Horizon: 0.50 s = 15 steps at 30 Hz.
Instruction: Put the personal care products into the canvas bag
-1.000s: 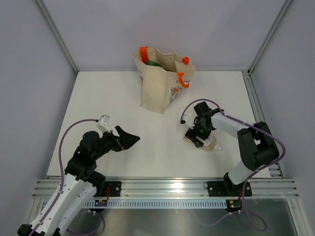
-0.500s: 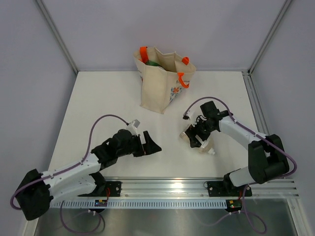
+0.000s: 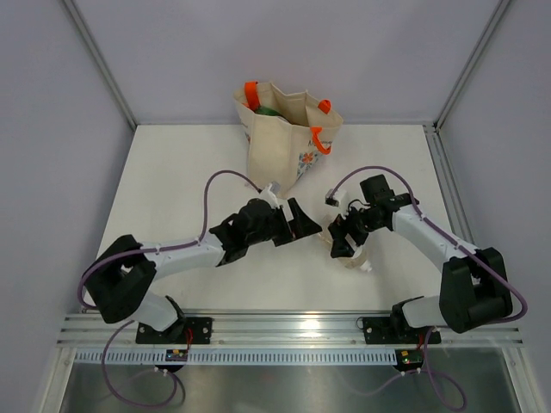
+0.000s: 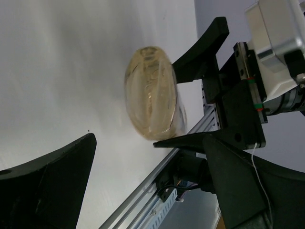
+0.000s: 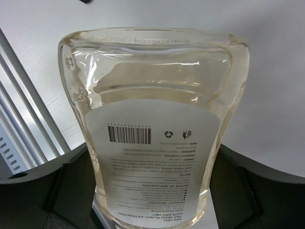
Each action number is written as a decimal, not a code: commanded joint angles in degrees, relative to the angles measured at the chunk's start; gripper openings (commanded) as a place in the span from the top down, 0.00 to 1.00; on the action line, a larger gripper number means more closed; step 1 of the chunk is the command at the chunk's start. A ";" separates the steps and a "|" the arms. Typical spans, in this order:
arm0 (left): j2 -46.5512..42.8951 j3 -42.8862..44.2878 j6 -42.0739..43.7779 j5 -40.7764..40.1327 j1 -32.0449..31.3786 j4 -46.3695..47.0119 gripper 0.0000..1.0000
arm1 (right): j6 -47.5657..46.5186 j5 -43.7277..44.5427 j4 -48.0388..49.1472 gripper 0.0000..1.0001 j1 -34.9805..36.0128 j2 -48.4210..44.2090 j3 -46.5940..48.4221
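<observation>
Top external view: the right gripper clamps a clear bottle near mid-table, well short of the canvas bag, and the left gripper, jaws spread wide, should close squarely around the bottle's base before any release.

This was a robotics lab cell rather than a home or shop. A bare white tabletop stood boxed in by plain pale grey panels, framed by aluminium posts slanting to the upper corners of the overhead picture. Along the bottom ran a slotted aluminium rail, with the left arm and right arm bolted to it and purple cables looping loose.
</observation>
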 commanded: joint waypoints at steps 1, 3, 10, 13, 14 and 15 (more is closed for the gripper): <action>4.28 4.00 -1.06 1.30 -0.98 6.38 0.03 | -0.30 -6.30 1.58 1.00 -0.56 -3.61 1.57; 7.19 4.97 -2.11 1.66 -1.15 7.17 0.06 | -0.30 -7.53 1.67 1.00 -0.56 -4.67 1.49; 12.90 9.54 -3.35 2.27 -1.68 8.49 0.17 | -0.65 -11.31 1.32 1.00 -1.87 -7.13 1.49; 14.48 11.83 -3.26 3.50 -1.77 9.19 0.18 | -1.26 -12.63 0.79 1.00 -1.96 -7.22 1.49; 14.75 12.44 -3.26 4.20 -1.94 9.28 0.18 | -1.35 -13.24 0.88 1.00 -2.05 -7.04 1.49; 15.19 13.49 -3.26 4.47 -2.03 9.29 0.19 | -1.35 -13.33 0.79 1.00 -1.96 -6.87 1.57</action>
